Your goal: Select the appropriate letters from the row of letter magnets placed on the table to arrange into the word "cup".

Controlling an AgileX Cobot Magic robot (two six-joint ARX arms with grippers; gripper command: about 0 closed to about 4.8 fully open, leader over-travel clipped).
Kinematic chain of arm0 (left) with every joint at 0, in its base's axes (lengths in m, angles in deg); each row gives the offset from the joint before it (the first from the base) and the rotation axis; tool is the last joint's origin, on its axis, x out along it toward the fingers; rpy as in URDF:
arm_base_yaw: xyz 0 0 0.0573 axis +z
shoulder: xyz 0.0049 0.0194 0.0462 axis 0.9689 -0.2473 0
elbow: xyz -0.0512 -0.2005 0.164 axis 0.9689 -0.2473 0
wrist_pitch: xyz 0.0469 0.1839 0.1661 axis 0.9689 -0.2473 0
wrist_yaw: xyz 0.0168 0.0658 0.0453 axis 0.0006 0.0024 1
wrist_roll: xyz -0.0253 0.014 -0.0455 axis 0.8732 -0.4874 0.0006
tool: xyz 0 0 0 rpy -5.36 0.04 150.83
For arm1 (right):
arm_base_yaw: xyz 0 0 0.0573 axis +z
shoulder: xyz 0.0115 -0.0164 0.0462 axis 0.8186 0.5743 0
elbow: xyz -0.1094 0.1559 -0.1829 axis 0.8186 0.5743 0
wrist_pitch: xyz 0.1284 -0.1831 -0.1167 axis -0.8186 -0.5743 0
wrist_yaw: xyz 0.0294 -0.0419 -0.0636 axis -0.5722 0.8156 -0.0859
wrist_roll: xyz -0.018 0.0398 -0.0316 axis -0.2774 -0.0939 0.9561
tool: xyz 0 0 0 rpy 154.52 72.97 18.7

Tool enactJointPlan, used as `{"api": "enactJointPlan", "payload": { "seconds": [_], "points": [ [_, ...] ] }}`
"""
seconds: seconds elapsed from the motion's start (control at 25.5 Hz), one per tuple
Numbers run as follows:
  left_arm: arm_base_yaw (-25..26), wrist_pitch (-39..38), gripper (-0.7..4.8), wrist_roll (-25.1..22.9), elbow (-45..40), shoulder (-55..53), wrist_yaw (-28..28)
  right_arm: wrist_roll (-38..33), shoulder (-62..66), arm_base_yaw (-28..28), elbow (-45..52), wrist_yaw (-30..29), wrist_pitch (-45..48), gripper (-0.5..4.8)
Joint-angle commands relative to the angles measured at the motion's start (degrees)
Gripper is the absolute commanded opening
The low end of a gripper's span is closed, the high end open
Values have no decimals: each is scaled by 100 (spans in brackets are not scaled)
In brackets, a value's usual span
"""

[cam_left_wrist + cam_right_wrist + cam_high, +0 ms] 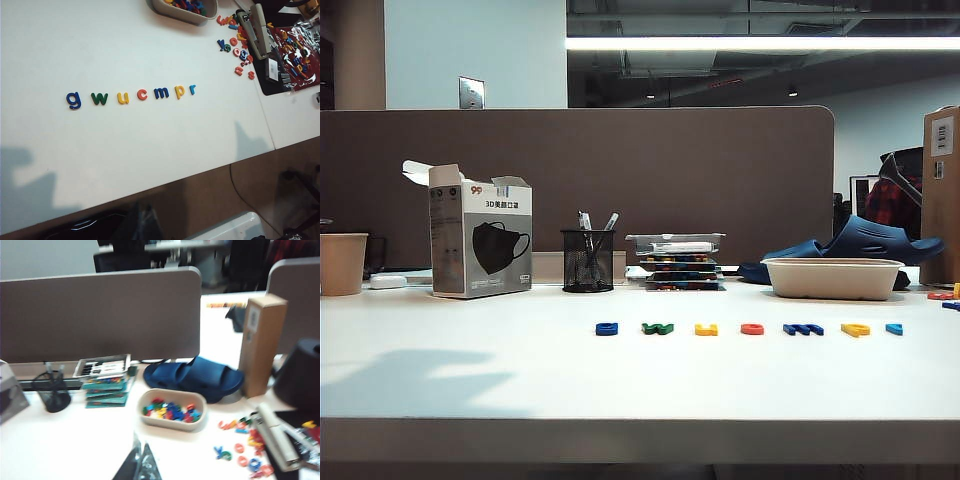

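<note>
On the table (470, 380), a plain white matte desk top, the row of letter magnets (131, 94) lies flat toward the near right, reading g, w, u, c, m, p, r. The yellow "u" (123, 97) is third from the left, the red-orange "c" (142, 94) just right of it, and the yellow "p" (179, 91) sixth, with a dark blue "m" (161, 92) between "c" and "p". All are apart from one another.

Containers: a beige oval tray (172, 410) with rounded corners, far right of the row, holds a heap of mixed coloured letters. A black wire-mesh pen cup (587, 260) holds several pens. An opened cardboard mask box (480, 240) stands far left, and a tan paper cup (342, 263) is at the far left edge; their contents cannot be seen. Loose letters (235, 50) lie scattered right of the tray.

The right gripper (140, 465) shows blurred, dark fingertips together, shut and holding nothing, above the table near the tray. The left gripper is also shut and holding nothing
</note>
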Motion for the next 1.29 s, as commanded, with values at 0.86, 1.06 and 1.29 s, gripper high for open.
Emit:
{"api": "enactJointPlan", "payload": {
  "seconds": [0.86,1.06,1.29],
  "points": [
    [-7,35,-5,-24,26,15,9,-1296,4343,2380,-2691,168,-1923,4],
    [-7,35,-5,-24,26,15,7,-1423,4990,2555,-2688,164,-2098,68],
    [-7,35,-5,-24,26,15,9,-1427,5847,2583,-2688,431,-2452,105]
  ]
}}
